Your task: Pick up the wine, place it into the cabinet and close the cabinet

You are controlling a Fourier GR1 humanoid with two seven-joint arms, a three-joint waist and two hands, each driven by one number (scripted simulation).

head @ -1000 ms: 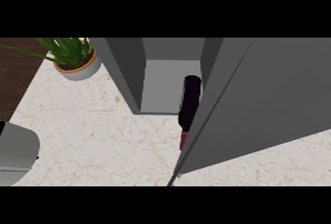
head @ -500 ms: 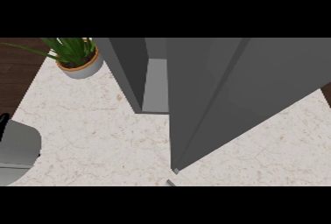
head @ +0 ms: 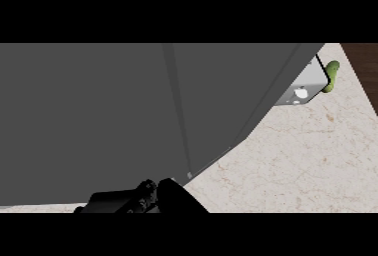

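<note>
The grey cabinet [head: 111,115] fills most of the head view, and I see only its outer panels, with a seam running down to a lower corner. The wine is hidden from view. One black hand [head: 144,197] shows at the bottom edge, right below that corner and against the cabinet's lower edge. I take it for my right hand. My left hand does not show.
Pale marble counter [head: 295,160] spreads out to the right of the cabinet. At the upper right stands a small grey box [head: 306,82] with a green object [head: 331,75] beside it. A strip of dark wood [head: 365,65] runs along the far right.
The cabinet door has swung across the view: the open cabinet interior, the wine bottle and the potted plant are gone from sight. The cabinet's outside now covers the frame and a black hand has appeared at the bottom.
</note>
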